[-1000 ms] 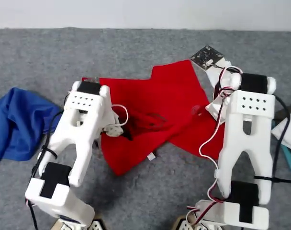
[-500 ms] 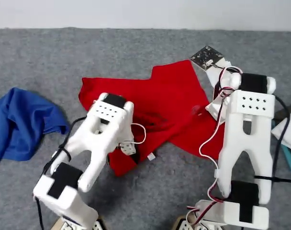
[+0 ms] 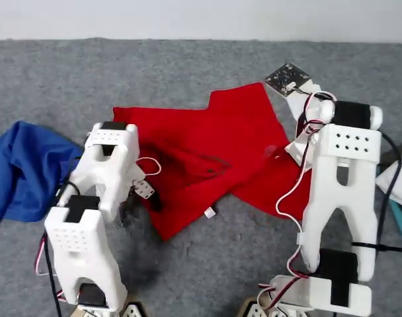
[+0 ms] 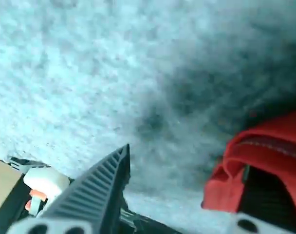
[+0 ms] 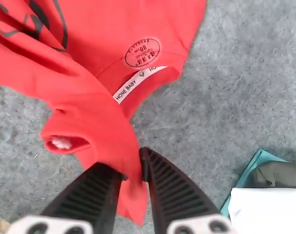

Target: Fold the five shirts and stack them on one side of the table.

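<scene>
The red shirt (image 3: 214,155) lies rumpled in the middle of the grey table (image 3: 214,264), and the blue shirt (image 3: 22,172) is bunched well apart on the left arm's side. The right gripper (image 5: 132,170) is clamped on the red shirt's edge near the collar. The left gripper (image 4: 187,161) has its jaws spread, with red cloth draped over 1 finger (image 4: 265,195). White and teal cloth (image 5: 265,204) lies near the right gripper

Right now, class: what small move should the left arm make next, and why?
Probably shut the left gripper on the red shirt: those jaws stand open with red cloth over one finger, while the right gripper pinches the other side, so both could pull it flat.
</scene>
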Tool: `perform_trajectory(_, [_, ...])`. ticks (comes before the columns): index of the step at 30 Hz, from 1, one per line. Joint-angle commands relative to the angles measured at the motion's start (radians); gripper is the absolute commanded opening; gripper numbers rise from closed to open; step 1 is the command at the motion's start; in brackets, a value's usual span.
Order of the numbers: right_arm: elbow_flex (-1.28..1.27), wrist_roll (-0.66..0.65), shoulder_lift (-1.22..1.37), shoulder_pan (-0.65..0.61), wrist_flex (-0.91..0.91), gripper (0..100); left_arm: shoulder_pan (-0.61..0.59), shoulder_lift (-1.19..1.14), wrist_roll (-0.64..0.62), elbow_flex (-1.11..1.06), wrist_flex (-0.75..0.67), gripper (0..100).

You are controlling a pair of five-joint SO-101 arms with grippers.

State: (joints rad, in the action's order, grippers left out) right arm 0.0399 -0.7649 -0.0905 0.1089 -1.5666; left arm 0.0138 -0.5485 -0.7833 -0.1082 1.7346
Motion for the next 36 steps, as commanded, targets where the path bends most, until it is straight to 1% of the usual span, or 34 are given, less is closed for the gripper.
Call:
perform_trajectory(1, [0.032, 0.008, -0.004, -0.007, 0.012, 0.8, 0.133, -0.029, -0.017, 0.045, 0.023, 36])
perform_trajectory(4, [0.032, 0.008, -0.004, -0.007, 0.012, 0.8, 0.192, -0.029, -0.017, 0.081, 0.023, 36])
perform_trajectory(7, [0.031, 0.008, -0.004, -0.007, 0.012, 0.8, 0.224, -0.031, -0.017, 0.113, 0.023, 36])
perform_trajectory(17, [0.031, 0.008, -0.004, -0.007, 0.012, 0.8, 0.224, -0.038, -0.017, 0.136, 0.023, 35])
perform_trajectory(19, [0.031, 0.008, -0.004, -0.007, 0.012, 0.8, 0.227, -0.038, -0.017, 0.137, 0.023, 31])
perform_trajectory(20, [0.031, 0.008, -0.004, -0.007, 0.012, 0.8, 0.229, -0.038, -0.017, 0.137, 0.023, 26])
perform_trajectory(24, [0.031, 0.008, -0.004, -0.004, 0.010, 0.8, 0.224, -0.040, -0.017, 0.136, 0.023, 0])
perform_trajectory(27, [0.031, 0.008, -0.004, -0.004, 0.010, 0.8, 0.229, -0.040, -0.017, 0.134, 0.023, 4])
perform_trajectory(30, [0.031, 0.008, -0.008, -0.004, 0.008, 0.8, 0.227, -0.046, -0.017, 0.134, 0.021, 1])
perform_trajectory(36, [0.032, 0.008, -0.005, -0.004, -0.012, 0.8, 0.219, -0.097, -0.015, 0.136, 0.021, 1])
